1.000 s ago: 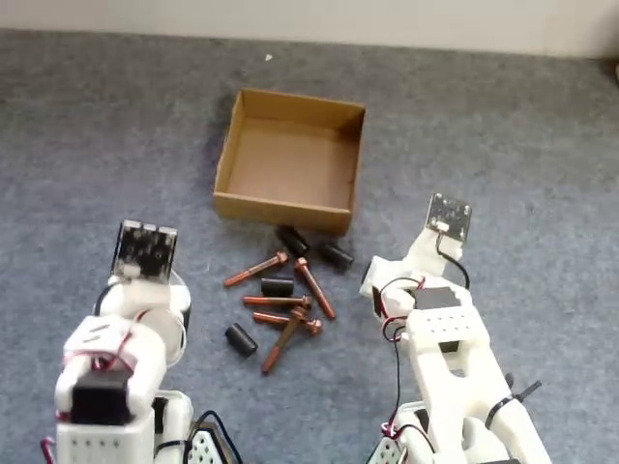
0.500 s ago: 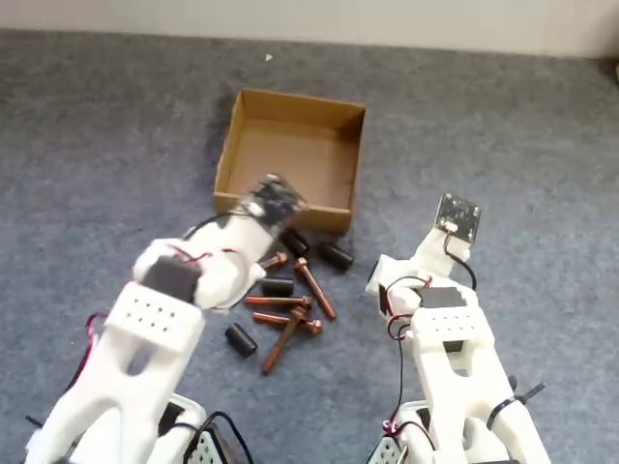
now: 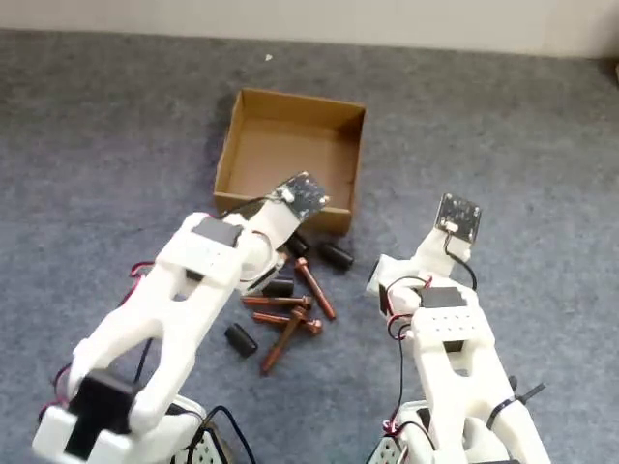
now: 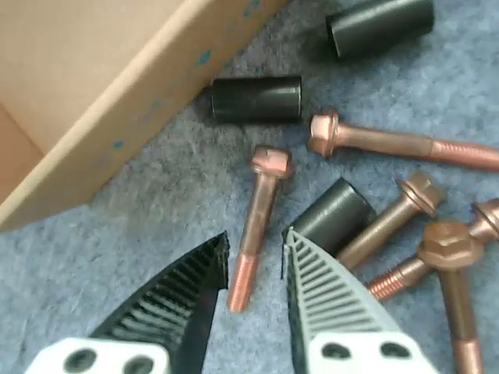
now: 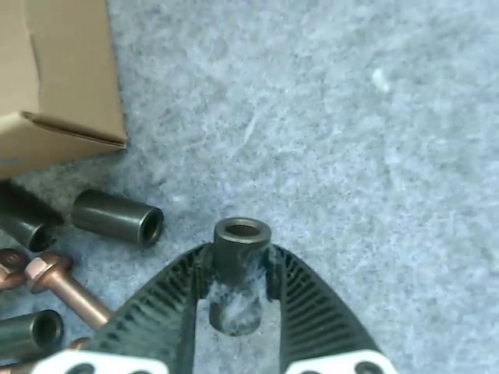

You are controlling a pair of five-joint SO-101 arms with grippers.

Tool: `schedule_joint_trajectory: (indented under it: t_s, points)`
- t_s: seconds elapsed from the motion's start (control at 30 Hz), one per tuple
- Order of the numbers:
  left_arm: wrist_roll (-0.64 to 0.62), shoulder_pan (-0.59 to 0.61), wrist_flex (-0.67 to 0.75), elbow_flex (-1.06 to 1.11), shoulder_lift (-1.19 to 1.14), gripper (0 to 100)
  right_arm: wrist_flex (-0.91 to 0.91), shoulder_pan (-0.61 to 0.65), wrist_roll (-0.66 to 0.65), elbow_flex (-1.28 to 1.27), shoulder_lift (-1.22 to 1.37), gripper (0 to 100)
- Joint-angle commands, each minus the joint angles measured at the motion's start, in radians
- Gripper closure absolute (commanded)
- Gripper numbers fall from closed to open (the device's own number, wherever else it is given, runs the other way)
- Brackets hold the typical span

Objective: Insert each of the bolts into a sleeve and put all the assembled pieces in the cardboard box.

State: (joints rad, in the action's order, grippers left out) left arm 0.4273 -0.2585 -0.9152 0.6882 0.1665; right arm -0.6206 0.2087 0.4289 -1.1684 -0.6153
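Observation:
My left gripper point(image 4: 253, 253) is open, its fingertips either side of the threaded end of a copper bolt point(image 4: 257, 210) lying on the carpet, with a gap on both sides. The bolt's head points toward the cardboard box point(image 4: 117, 101). In the high view the left arm point(image 3: 208, 266) stretches over the pile of bolts point(image 3: 314, 288) in front of the box point(image 3: 290, 159). My right gripper point(image 5: 238, 261) is shut on a black sleeve point(image 5: 242, 234), held upright with its open end showing, to the right of the pile.
Loose black sleeves point(image 4: 257, 98) point(image 4: 380, 25) point(image 4: 331, 218) and more copper bolts point(image 4: 405, 146) point(image 4: 390, 226) lie close around the left gripper. Another sleeve point(image 5: 117, 218) and a bolt point(image 5: 66, 292) lie beside the right gripper. Grey carpet point(image 3: 503, 145) surrounds the box.
The left arm has swung from its folded pose at the left forward and right, over the pile of bolts. The right arm has barely moved.

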Motion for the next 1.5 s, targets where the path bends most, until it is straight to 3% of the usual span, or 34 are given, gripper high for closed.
schedule_joint_trajectory:
  t_s: [0.0, 0.37, 0.5, 0.63, 0.73, 0.87, 1.17, 1.37, 1.47]
  points:
    - [0.012, -0.012, 0.017, -0.096, -0.074, 86, 0.022, -0.008, -0.005, 0.008, -0.038, 99.4]
    - [0.008, -0.054, 0.014, -0.251, -0.337, 86, 0.022, -0.004, -0.005, -0.008, -0.039, 99.4]
    - [0.008, -0.056, 0.011, -0.289, -0.378, 99, 0.022, -0.004, -0.009, -0.015, -0.050, 99.4]
    - [0.008, -0.061, -0.046, -0.288, -0.346, 100, 0.019, -0.008, -0.011, -0.013, -0.051, 99.4]
    - [0.003, -0.056, -0.078, -0.265, -0.269, 100, 0.018, -0.008, -0.012, -0.008, -0.051, 99.4]
    - [-0.080, -0.051, 0.008, -0.128, -0.093, 100, 0.013, -0.008, -0.012, -0.019, -0.125, 99.4]
    - [-0.247, -0.010, 0.044, 0.091, 0.361, 99, -0.088, -0.004, -0.020, -0.122, -0.621, 99.4]
    - [-0.496, 0.004, 0.040, 0.110, 0.595, 99, -0.087, 0.015, -0.250, -0.140, -0.811, 99.4]
    - [-0.537, 0.004, 0.043, 0.110, 0.693, 99, -0.087, 0.093, -0.328, -0.140, -0.868, 99.4]
